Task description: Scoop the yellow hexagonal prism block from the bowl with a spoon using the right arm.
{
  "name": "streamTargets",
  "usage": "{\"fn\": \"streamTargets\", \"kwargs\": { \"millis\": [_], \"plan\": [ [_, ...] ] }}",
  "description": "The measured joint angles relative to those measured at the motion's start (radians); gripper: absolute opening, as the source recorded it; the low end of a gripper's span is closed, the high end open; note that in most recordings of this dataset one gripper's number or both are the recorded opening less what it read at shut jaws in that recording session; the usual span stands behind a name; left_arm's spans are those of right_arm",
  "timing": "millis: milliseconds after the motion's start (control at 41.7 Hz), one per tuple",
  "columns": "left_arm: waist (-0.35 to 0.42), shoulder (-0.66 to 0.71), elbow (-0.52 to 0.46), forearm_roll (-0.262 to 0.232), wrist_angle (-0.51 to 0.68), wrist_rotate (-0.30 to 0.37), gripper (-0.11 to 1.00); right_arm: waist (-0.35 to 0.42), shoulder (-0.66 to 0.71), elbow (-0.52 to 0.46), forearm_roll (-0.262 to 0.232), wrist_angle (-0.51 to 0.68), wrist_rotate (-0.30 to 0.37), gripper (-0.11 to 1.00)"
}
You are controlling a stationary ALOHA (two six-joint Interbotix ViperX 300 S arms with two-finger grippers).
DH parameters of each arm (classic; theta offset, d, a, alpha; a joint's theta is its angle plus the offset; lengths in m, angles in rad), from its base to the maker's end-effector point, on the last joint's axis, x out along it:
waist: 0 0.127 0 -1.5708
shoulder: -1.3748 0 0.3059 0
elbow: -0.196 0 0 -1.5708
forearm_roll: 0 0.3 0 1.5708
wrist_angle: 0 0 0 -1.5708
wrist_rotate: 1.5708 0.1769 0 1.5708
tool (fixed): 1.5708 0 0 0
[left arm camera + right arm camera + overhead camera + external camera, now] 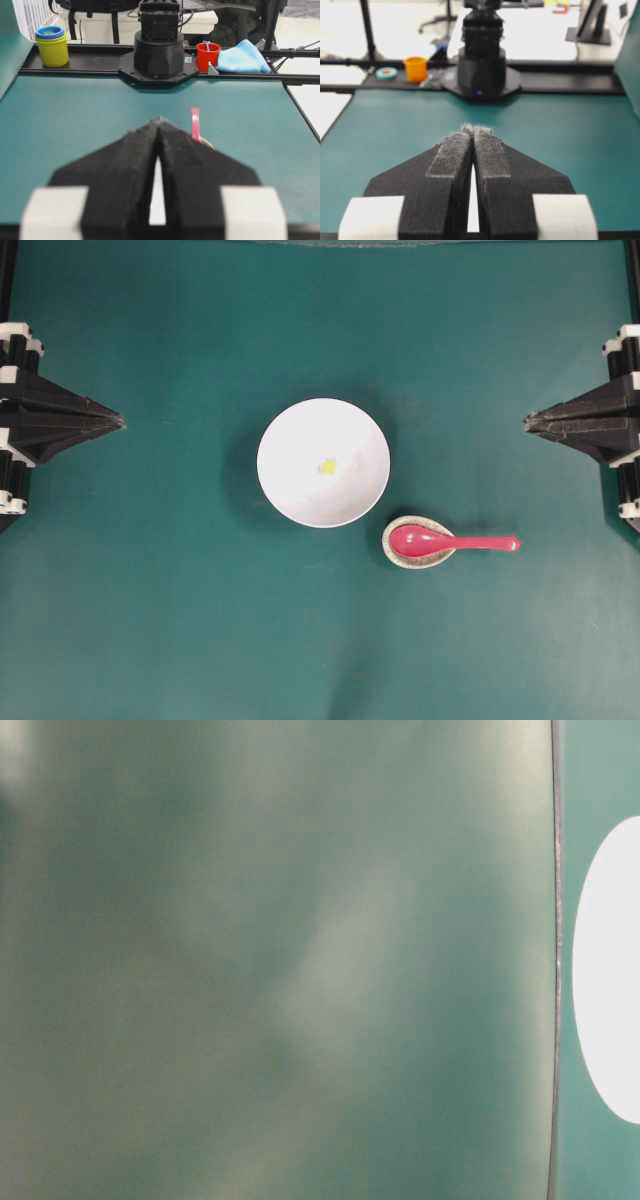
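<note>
Yellow hexagonal prism block (327, 467) sits inside the bowl (290, 440), close to the bowl's middle. It is tiny, and nothing touches it.

Far to the left of the bowl, at the edge of the green table (150, 620), waits the left gripper (118, 421). Its two black fingers are pressed together at the tip, and they hold nothing.

The bowl is big, round and white, and it stands in the middle of the table.

Just beside the bowl, a bit below it and to the right in the overhead view, is a small speckled dish (403, 555). The spoon (450, 540) lies with its pink scoop in that dish. Its handle sticks out to the right, away from the bowl.

Far to the right of the bowl is the right gripper (528, 421). Its fingers are pressed together too, with nothing between them.
</note>
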Motion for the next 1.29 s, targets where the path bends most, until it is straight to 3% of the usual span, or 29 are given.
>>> {"fn": "streamTargets", "kwargs": {
  "millis": [455, 527, 671, 767, 1294],
  "plan": [
    [0.0, 0.0, -0.017, 0.005, 0.02, 0.009, 0.0, 0.011, 0.003, 0.0, -0.002, 0.006, 0.0, 0.04],
    [0.0, 0.0, -0.015, 0.005, 0.023, 0.009, 0.0, 0.011, 0.002, 0.0, -0.002, 0.006, -0.002, 0.16],
    [0.0, 0.0, -0.017, 0.006, 0.025, 0.009, 0.0, 0.011, 0.003, 0.0, -0.002, 0.006, -0.002, 0.5],
    [0.0, 0.0, -0.017, 0.005, 0.025, 0.009, 0.0, 0.011, 0.005, 0.0, -0.002, 0.006, -0.002, 0.61],
    [0.0, 0.006, -0.015, 0.005, 0.025, 0.014, 0.0, 0.011, 0.12, 0.018, 0.0, -0.02, 0.006, 0.6]
  ]
}}
